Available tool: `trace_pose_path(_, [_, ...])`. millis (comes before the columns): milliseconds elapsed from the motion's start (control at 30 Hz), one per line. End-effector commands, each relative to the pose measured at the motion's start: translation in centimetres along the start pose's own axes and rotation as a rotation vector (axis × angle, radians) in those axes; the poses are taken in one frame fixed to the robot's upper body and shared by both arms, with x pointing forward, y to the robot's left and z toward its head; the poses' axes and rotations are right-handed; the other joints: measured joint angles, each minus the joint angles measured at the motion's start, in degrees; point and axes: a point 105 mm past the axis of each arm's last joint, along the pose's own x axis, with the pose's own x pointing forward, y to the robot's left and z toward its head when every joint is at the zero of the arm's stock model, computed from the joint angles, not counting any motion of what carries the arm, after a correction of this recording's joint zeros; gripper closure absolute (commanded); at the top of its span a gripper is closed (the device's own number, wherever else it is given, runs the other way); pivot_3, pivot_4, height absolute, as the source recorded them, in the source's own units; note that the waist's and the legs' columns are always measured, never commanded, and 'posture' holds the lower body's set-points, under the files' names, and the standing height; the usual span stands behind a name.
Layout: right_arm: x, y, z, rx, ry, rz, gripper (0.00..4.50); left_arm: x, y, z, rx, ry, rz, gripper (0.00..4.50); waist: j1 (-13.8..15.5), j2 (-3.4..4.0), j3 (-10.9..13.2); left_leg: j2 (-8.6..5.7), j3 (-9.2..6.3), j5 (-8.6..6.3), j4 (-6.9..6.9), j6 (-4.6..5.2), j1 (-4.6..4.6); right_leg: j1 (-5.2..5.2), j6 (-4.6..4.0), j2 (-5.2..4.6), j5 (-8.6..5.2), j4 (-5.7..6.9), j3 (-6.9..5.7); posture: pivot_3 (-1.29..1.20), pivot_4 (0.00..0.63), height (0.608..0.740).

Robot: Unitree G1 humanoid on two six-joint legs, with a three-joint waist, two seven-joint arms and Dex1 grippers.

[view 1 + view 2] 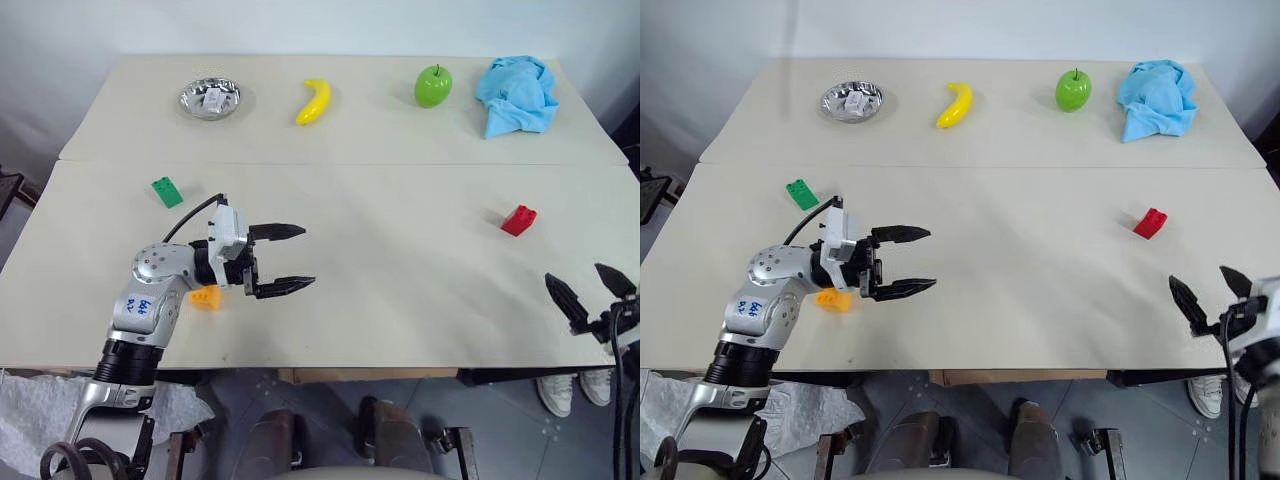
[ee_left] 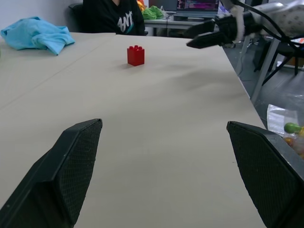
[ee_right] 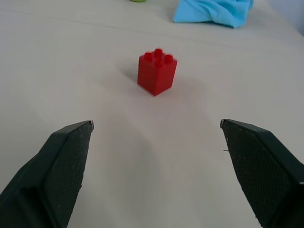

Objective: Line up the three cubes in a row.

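The green cube [image 1: 167, 191] lies on the table's left side. The orange-yellow cube [image 1: 206, 297] sits near the front left, partly hidden behind my left wrist. The red cube [image 1: 518, 219] stands on the right side, upright with its studs up [image 3: 157, 71]. My left gripper [image 1: 287, 259] hangs open over the table, pointing to the right, beside the orange-yellow cube and holding nothing. My right gripper [image 1: 590, 288] is open and empty at the front right edge, pointing toward the red cube a short way ahead of it.
Along the far side of the table [image 1: 400, 300] lie a metal bowl [image 1: 210, 98], a yellow banana [image 1: 315, 101], a green apple [image 1: 433, 86] and a blue cloth [image 1: 517, 94]. A person in dark clothes [image 2: 114, 16] sits beyond the table's right end.
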Motion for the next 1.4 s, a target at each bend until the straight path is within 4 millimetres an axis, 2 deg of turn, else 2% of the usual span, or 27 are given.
trace_pose_path(33, [2.2, -1.2, 0.3, -0.057, 0.053, 0.057, 0.0, 0.3, 0.3, 0.8, 0.063, -0.003, 0.011, 0.03, -0.01, 0.0, 0.0, 0.0, -0.01, 0.01, 0.0, 0.01, -0.02, 0.0, 0.0, -0.02, 0.0, -0.01, -0.02, 0.0, 0.15, 0.74])
trace_pose_path(167, [5.3, -2.7, 0.3, -0.023, 0.123, 0.025, 0.0, 0.3, 0.3, 0.8, 0.071, 0.004, 0.022, 0.03, -0.02, 0.02, 0.01, 0.01, -0.04, 0.03, 0.02, 0.03, -0.05, 0.0, 0.0, -0.02, 0.0, 0.0, -0.08, 0.0, 0.15, 0.74])
trace_pose_path(267, [7.9, -2.2, 2.4, 0.096, 0.039, -0.049, 0.0, -0.1, 0.3, 0.8, 0.088, 0.013, 0.047, 0.03, 0.17, 0.03, 0.01, 0.0, -0.14, 0.04, 0.03, 0.03, -0.16, -0.01, 0.0, -0.04, 0.0, -0.01, -0.15, 0.0, 0.15, 0.74])
trace_pose_path(333, [9.0, -0.7, 3.0, 0.136, 0.013, -0.089, 0.0, -0.4, 0.4, 0.9, 0.092, 0.013, 0.08, 0.03, 0.06, 0.02, 0.01, 0.0, -0.19, 0.04, 0.03, 0.03, -0.17, -0.01, 0.0, -0.05, 0.0, -0.01, -0.18, 0.0, 0.15, 0.74])
trace_pose_path(467, [9.2, 1.5, 3.3, 0.144, 0.012, -0.149, 0.0, -0.7, 0.2, 0.9, 0.089, 0.012, 0.101, 0.03, 0.67, 0.03, 0.01, -0.01, -0.3, 0.04, 0.02, 0.02, -0.23, -0.02, 0.0, -0.07, 0.0, -0.02, -0.24, 0.0, 0.15, 0.74])
trace_pose_path(533, [9.4, 2.2, 2.8, 0.14, 0.021, -0.24, 0.0, -0.5, 0.0, 0.8, 0.085, 0.011, 0.098, 0.03, 1.05, 0.04, 0.01, -0.07, -0.29, 0.04, 0.03, 0.02, -0.25, -0.03, 0.0, -0.09, 0.0, -0.02, -0.21, 0.0, 0.15, 0.74])
trace_pose_path(667, [9.4, 1.9, 2.4, 0.104, 0.022, -0.413, 0.0, -0.1, -0.1, 0.8, 0.094, 0.021, 0.065, 0.03, 1.41, 0.04, 0.01, -0.1, -0.28, 0.04, 0.04, 0.02, -0.22, -0.02, 0.0, -0.1, 0.0, 0.0, -0.19, 0.0, 0.15, 0.74])
trace_pose_path(867, [9.3, 2.0, 1.8, 0.107, 0.0, -0.534, 0.0, 0.4, 0.2, 1.1, 0.115, 0.029, 0.034, 0.03, 1.02, 0.06, 0.0, -0.09, -0.23, 0.05, -0.02, 0.0, -0.21, -0.03, 0.0, -0.05, 0.0, -0.01, -0.19, 0.0, 0.15, 0.74])
trace_pose_path(1233, [9.3, 1.8, 0.6, 0.23, -0.014, -0.593, 0.0, 0.7, 0.4, 1.4, 0.125, 0.018, 0.018, 0.03, -0.06, 0.07, 0.0, -0.08, -0.23, 0.06, -0.05, -0.01, -0.2, -0.03, 0.0, -0.03, 0.0, -0.02, -0.19, 0.0, 0.15, 0.74])
trace_pose_path(1300, [9.5, 1.9, 0.5, 0.24, -0.015, -0.585, 0.4, 0.8, 0.3, 1.4, 0.128, 0.012, 0.011, 0.0, -0.12, 0.07, 0.0, -0.07, -0.23, 0.06, -0.05, -0.01, -0.2, -0.04, 0.0, -0.03, 0.0, -0.02, -0.19, 0.0, 0.15, 0.74])
trace_pose_path(1400, [9.9, 2.3, 0.5, 0.243, -0.019, -0.554, 1.23, 0.9, 0.2, 1.7, 0.13, -0.003, -0.005, 0.0, -0.19, 0.07, 0.0, -0.07, -0.23, 0.06, -0.05, 0.0, -0.2, -0.04, 0.0, -0.03, 0.0, -0.02, -0.18, 0.0, 0.15, 0.74])
